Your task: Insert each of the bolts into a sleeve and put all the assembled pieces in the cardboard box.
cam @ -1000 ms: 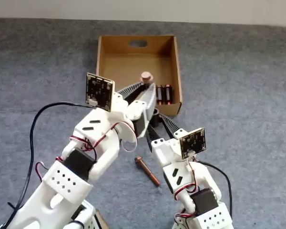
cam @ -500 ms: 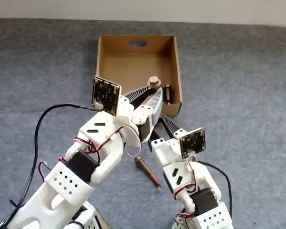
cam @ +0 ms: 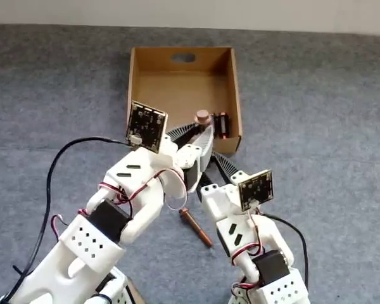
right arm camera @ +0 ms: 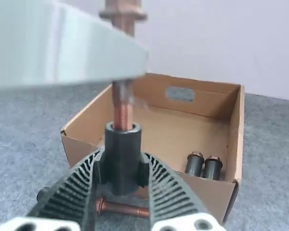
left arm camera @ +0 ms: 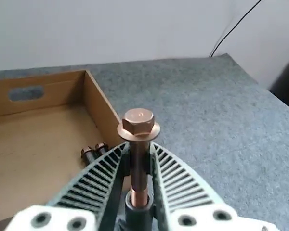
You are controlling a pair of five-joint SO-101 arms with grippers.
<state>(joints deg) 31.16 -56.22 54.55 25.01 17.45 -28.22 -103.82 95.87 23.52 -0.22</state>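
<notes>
My left gripper [left arm camera: 139,147] is shut on a copper bolt [left arm camera: 138,126], held upright with its hex head up. The bolt's shank [right arm camera: 121,108] enters the top of a black sleeve [right arm camera: 121,156], which my right gripper [right arm camera: 121,161] is shut on. In the high view the bolt head [cam: 202,116] shows just over the near wall of the cardboard box [cam: 135,82], with the left gripper [cam: 199,136] under it. Two assembled pieces [cam: 221,125] lie in the box's near right corner. A loose copper bolt [cam: 196,227] lies on the carpet between the arms.
The box [right arm camera: 231,120] stands open on grey carpet, its floor mostly bare apart from the two pieces [right arm camera: 204,166]. The loose bolt [right arm camera: 123,209] lies on the carpet below the right gripper. A black cable [cam: 50,183] runs along the left arm.
The left gripper has carried the bolt to the right and toward the near box wall, bringing it down over the sleeve. The right arm has stayed still.
</notes>
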